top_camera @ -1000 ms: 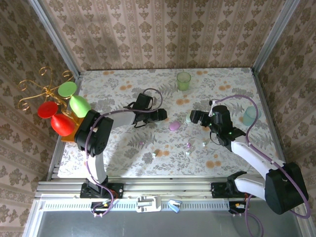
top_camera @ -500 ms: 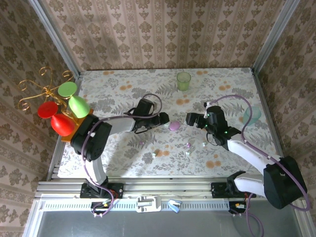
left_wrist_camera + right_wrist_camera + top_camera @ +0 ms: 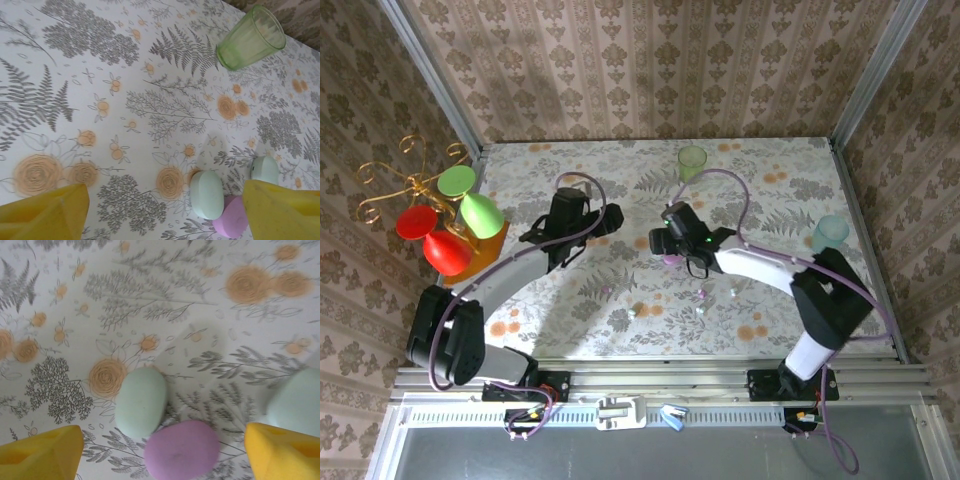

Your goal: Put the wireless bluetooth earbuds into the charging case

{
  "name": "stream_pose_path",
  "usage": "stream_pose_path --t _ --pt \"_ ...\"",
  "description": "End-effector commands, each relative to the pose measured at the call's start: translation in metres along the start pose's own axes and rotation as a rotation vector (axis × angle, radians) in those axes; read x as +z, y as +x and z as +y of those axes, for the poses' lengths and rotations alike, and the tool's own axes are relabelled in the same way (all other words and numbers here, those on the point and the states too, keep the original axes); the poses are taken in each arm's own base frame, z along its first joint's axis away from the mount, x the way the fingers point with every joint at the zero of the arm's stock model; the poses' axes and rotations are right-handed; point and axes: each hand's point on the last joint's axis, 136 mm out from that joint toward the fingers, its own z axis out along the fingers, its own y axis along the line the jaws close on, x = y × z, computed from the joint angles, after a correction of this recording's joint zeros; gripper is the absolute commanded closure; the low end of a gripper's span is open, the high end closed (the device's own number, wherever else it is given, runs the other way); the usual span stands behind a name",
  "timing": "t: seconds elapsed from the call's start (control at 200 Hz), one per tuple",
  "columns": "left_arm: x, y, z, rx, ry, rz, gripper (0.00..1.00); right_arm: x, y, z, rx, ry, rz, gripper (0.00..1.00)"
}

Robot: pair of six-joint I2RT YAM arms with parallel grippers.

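Note:
Several tiny earbuds (image 3: 703,295) lie scattered on the flowered cloth, nearer the front than both grippers. Three closed pebble-shaped charging cases sit together: a mint case (image 3: 141,401), a purple case (image 3: 182,450) touching it, and a second mint case (image 3: 299,402) at the right. My right gripper (image 3: 164,440) hovers open above them, with the purple case between its yellow fingers (image 3: 282,452); from above it (image 3: 662,245) covers most of the cluster. My left gripper (image 3: 600,222) stands open, off to the left. Its wrist view shows the mint case (image 3: 207,194) and purple case (image 3: 231,217) ahead.
A green cup (image 3: 692,160) stands at the back centre, seen too in the left wrist view (image 3: 251,37). A pale blue cup (image 3: 828,232) stands at the right edge. A gold stand with red and green glasses (image 3: 445,215) occupies the left edge. Walls enclose three sides.
My left gripper has pulled back to the left, away from the cases. My right arm has swung left across the table and now hangs over the cluster of cases.

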Motion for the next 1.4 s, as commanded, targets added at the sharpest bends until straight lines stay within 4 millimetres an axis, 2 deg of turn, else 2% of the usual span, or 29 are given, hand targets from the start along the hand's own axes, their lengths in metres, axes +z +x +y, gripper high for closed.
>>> stream_pose_path --t 0.0,0.155,0.3,0.505,0.595,0.68,0.96,1.065,1.185,1.395 --pt "-0.007 0.008 0.021 0.035 -0.080 0.013 0.19 0.019 0.010 -0.002 -0.035 0.090 0.071 0.19" --pt "-0.010 0.010 0.029 0.024 -0.086 0.014 0.18 0.043 0.020 0.008 -0.069 0.107 0.134 0.25" --pt "-0.010 0.011 0.030 0.020 -0.081 0.013 0.18 0.054 0.027 0.009 -0.083 0.126 0.174 0.30" --pt "-0.008 0.013 0.030 0.021 -0.072 0.019 0.18 0.064 0.033 0.013 -0.101 0.117 0.203 0.43" --pt "-0.008 0.013 0.030 0.022 -0.072 0.019 0.17 0.066 0.035 0.013 -0.112 0.119 0.212 0.50" --pt "-0.009 0.013 0.030 0.024 -0.071 0.018 0.17 0.068 0.037 0.014 -0.123 0.111 0.224 0.50" --pt "-0.008 0.010 0.028 0.029 -0.068 0.011 0.16 0.064 0.042 0.017 -0.169 0.082 0.260 0.43" --pt "-0.007 0.010 0.028 0.032 -0.068 0.012 0.16 0.058 0.046 0.013 -0.180 0.088 0.272 0.44" --pt "-0.007 0.009 0.028 0.034 -0.069 0.007 0.16 0.056 0.051 0.010 -0.179 0.094 0.282 0.48" --pt "-0.004 0.006 0.025 0.042 -0.059 0.008 0.15 0.062 0.049 0.010 -0.177 0.101 0.276 0.63"
